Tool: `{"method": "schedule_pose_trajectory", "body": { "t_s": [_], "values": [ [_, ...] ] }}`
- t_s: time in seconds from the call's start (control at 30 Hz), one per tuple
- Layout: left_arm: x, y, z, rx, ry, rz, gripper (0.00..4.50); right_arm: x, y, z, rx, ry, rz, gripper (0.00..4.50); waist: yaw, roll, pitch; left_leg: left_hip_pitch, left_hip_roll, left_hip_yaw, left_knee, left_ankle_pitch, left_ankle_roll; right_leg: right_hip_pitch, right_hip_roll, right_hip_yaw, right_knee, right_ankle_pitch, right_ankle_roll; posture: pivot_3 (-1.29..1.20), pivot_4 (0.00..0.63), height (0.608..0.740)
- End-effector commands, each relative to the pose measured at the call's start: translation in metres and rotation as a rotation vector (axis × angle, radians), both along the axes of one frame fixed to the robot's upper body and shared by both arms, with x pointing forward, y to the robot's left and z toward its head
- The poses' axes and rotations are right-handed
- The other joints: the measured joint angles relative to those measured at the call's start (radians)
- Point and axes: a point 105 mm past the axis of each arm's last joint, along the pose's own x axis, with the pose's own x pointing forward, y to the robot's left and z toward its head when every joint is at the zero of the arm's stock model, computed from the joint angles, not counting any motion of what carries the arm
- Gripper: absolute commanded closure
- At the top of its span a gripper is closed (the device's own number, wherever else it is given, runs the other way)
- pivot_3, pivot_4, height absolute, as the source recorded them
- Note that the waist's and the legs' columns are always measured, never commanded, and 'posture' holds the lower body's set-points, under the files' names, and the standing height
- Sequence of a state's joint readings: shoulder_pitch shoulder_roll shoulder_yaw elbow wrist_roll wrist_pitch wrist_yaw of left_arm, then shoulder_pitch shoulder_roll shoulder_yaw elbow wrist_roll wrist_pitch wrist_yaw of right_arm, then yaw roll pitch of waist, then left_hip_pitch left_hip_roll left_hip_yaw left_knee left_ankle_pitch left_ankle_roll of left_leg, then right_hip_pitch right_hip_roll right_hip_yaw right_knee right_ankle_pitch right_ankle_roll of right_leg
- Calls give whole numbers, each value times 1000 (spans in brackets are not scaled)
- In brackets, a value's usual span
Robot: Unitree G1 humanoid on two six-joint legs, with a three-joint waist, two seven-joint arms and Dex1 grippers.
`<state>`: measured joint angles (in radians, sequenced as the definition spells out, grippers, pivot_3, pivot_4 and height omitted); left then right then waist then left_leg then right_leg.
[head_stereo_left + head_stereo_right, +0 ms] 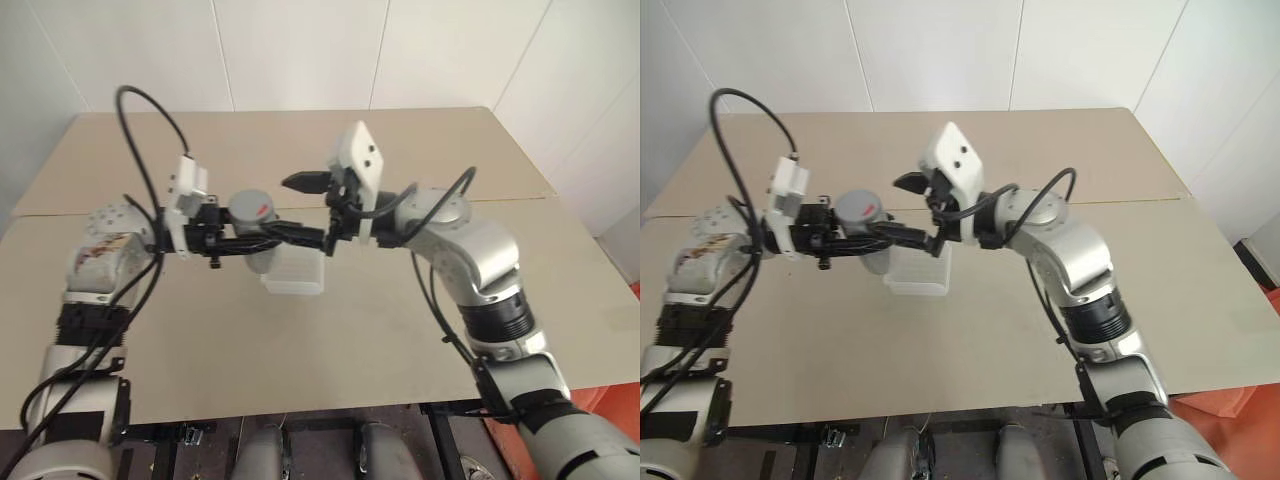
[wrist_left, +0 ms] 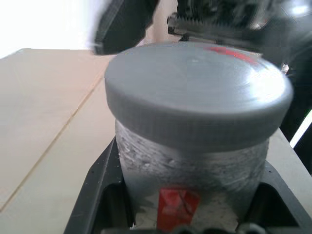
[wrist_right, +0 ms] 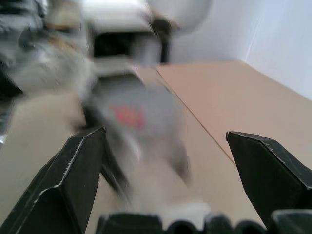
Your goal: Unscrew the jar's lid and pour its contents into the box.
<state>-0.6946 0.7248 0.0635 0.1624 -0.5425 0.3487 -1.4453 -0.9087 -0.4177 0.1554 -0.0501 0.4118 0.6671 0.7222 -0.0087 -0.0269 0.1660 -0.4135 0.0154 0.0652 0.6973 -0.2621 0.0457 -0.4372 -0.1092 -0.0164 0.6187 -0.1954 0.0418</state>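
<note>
My left gripper (image 1: 258, 240) is shut on the jar (image 1: 262, 263), a small clear jar with something red inside, and holds it upright above the table. The grey lid (image 1: 250, 208) with its red mark sits on top of the jar (image 2: 195, 161). Just right of the lid, my right gripper (image 1: 302, 210) is open, with one finger high and one low. From the right wrist the lid (image 3: 130, 114) looks blurred ahead of the spread fingers (image 3: 73, 170). The translucent white box (image 1: 298, 274) rests on the table, partly behind and below the held jar.
The beige table (image 1: 400, 330) has a seam running across it behind the grippers and open surface on both sides. White walls stand behind it. Something orange (image 1: 1240, 420) lies on the floor past the near right corner.
</note>
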Motion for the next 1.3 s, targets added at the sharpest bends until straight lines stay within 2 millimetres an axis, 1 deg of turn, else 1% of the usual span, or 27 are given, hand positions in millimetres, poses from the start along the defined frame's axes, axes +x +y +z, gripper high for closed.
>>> {"method": "schedule_pose_trajectory", "body": {
  "t_s": [0.03, 0.13, 0.2, 0.33, 0.4, 0.47, 0.53, 0.6, 0.7, 0.77, 0.87, 1.1, 1.3],
  "values": [
    [-9, 0, 12, -6, -49, -32, 2551, -1, -8, 18, 36, -67, -17, 12, 0, 0, 0, 0, 0, 0, 0, 0, 0, 0, 0, 0, 0, 0, 0, 0, 150, 740],
    [-10, 2, 10, -1, -42, -24, 2551, -4, -13, 20, 39, -74, -17, 12, -8, 0, 0, 0, 0, 0, 0, 0, 0, -1, 1, 0, 0, 0, 0, 0, 150, 740],
    [-7, 0, 9, -6, -40, -15, 2551, -12, -11, 21, 35, -85, 14, 12, -10, 0, 0, 0, 0, 0, -1, 0, 0, -1, 1, 1, 0, 0, 0, 0, 150, 740],
    [2, -10, 6, -32, -30, 2, 2551, -42, 3, 30, 54, -95, 162, 12, -6, 0, 0, -1, 0, 0, 0, 0, 0, -1, 1, 1, 0, 0, 0, 0, 150, 740],
    [6, -16, 3, -34, -32, 7, 2551, -52, 9, 34, 62, -91, 207, 12, -5, 0, 0, -1, 0, 0, 0, 0, 0, -1, 1, 1, 0, 0, 0, 0, 150, 740],
    [12, -25, -1, -42, -33, 10, 2551, -64, 21, 36, 63, -97, 255, 12, -5, 0, 0, -1, 0, 0, 0, 0, 0, -1, 1, 0, 1, 0, 0, 0, 150, 740],
    [15, -32, -2, -51, -33, -7, 2551, -70, 32, 35, 56, -106, 269, 12, -5, 0, 0, -1, 0, 0, 1, 0, 0, -1, 1, 0, 1, 0, 0, 0, 150, 740],
    [17, -37, -3, -53, -33, -16, 2551, -68, 42, 35, 51, -117, 255, 12, -5, 0, 0, -1, 0, 0, 1, 0, 0, -1, 1, 0, 2, 0, 0, 0, 150, 740],
    [17, -41, -2, -56, -40, -38, 2551, -54, 52, 32, 45, -105, 171, 12, -9, 0, 0, -1, 0, 0, 1, 0, 0, -1, 1, 1, 2, 0, 0, 0, 150, 740],
    [17, -42, -1, -59, -43, -45, 2551, -47, 57, 28, 24, -111, 127, 12, -9, 0, 0, 0, 0, 0, 1, 0, -1, -2, 1, 1, 3, 0, 0, 0, 150, 740],
    [17, -41, 1, -57, -48, -46, 2551, -42, 59, 26, 27, -99, 109, 12, -9, 0, 0, -1, 0, 0, 1, 1, -1, -2, 1, 1, 3, 0, 0, 0, 150, 740],
    [14, -33, 2, -52, -52, -39, 2551, -34, 51, 22, 18, -93, 80, 12, -8, 0, 0, -1, 0, 0, 2, 1, -1, -2, 1, 1, 3, 0, 0, 0, 150, 740],
    [10, -22, 4, -43, -49, -26, 2551, -29, 35, 24, 18, -98, 51, 12, -9, 0, 0, -1, 0, 0, 1, 0, -1, -2, 1, 1, 3, 0, 0, 0, 150, 740]
  ]
}}
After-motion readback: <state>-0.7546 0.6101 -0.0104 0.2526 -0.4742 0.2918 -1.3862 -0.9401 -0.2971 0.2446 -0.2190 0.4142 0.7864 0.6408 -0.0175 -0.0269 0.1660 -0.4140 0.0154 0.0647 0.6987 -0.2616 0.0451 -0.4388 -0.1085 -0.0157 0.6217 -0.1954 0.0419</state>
